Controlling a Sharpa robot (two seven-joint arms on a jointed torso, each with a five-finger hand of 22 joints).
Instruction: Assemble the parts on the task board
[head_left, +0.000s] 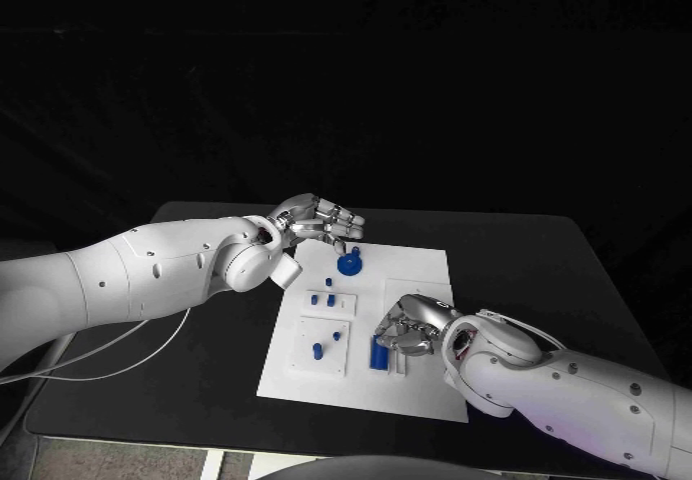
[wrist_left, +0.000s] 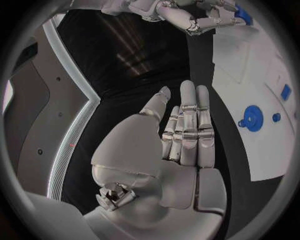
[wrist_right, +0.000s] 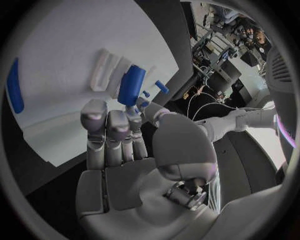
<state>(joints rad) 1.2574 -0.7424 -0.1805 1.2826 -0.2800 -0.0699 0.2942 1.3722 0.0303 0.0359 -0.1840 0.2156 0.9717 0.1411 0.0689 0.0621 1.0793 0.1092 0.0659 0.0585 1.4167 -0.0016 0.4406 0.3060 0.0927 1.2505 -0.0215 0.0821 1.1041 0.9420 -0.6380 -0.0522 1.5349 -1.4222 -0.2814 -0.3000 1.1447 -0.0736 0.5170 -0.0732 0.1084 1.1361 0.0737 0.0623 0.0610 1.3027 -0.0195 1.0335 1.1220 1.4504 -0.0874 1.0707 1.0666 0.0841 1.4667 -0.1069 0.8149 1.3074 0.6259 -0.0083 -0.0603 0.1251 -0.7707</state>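
The white task board (head_left: 418, 385) lies in the middle of the black table. My left hand (head_left: 319, 221) hovers at its far left corner with straight fingers (wrist_left: 187, 125) and holds nothing. A blue gear-like disc (head_left: 349, 264) stands on the board just beside that hand and appears again, disc (wrist_left: 253, 118), in the left wrist view. My right hand (head_left: 410, 328) is low over the board's near half. Its thumb and a fingertip (wrist_right: 133, 113) pinch one end of a blue cylinder (wrist_right: 132, 85), which sticks out beside the hand, cylinder (head_left: 379, 354), next to a white holder (wrist_right: 106, 72).
Small blue pegs (head_left: 330, 298) stand in a raised white plate on the board's left half, and another peg (head_left: 317, 350) stands in the plate nearer me. The blue disc (wrist_right: 14, 86) lies farther off on the board. Black table (head_left: 562, 270) surrounds the board.
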